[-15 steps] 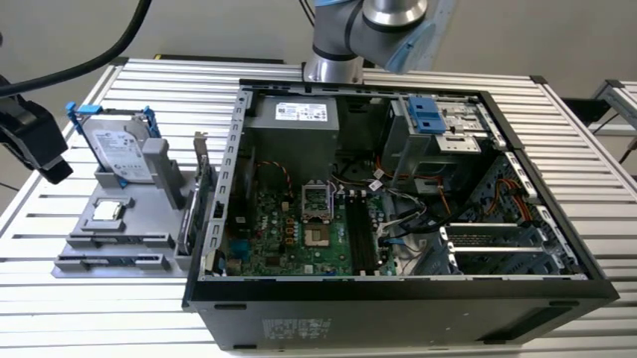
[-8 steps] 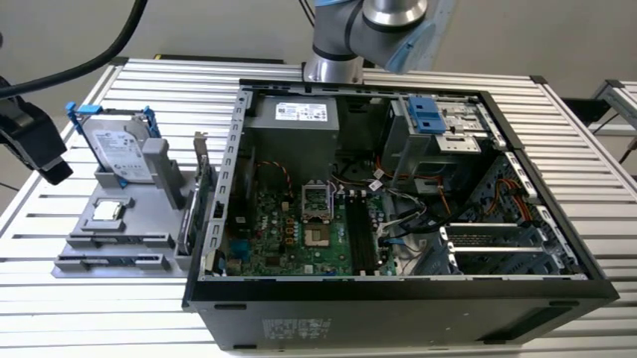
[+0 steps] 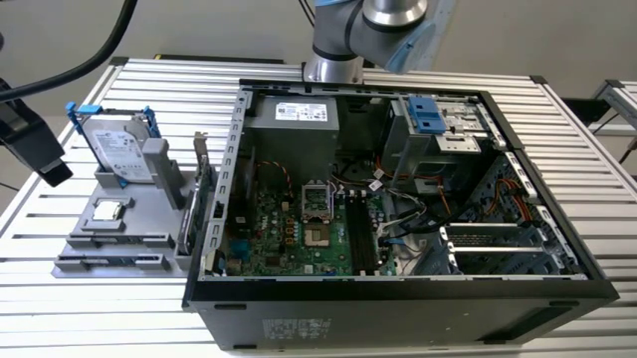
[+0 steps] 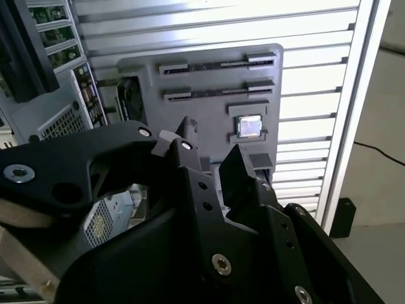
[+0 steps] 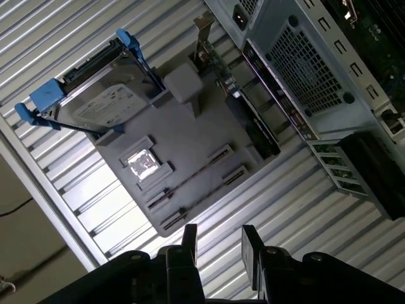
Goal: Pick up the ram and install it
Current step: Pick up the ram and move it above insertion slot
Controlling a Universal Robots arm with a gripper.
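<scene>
In the second wrist view the gripper [image 4: 212,149] sits closest to the lens. Its two black jaws stand apart with nothing between them.

Past them a grey tray [image 4: 209,114] lies on a table [image 4: 190,28] of ribbed aluminium slats, bright with reflected light. Beyond the table's edge is a plain grey floor [image 4: 380,95].

The ram [image 4: 215,63] stands on edge in the tray's slotted holders, caught at each end. It is a long, thin, dark strip (seen edge-on, so no chips can be made out). There are two such sticks, parallel and near each other, and the gripper touches neither.

The tray also carries one square silver processor [image 4: 249,126]. In the first wrist view, one hard drive [image 5: 101,104] stands tilted in a blue carrier at the end of the tray away from the ram.

One expansion card [image 5: 221,76] stands upright on the tray, at its edge nearest the single open computer case [image 3: 398,294]. In the exterior view the case takes up most of the table, with the arm's base [image 3: 333,67] behind it and a pale wall [image 3: 219,30] farthest off.
</scene>
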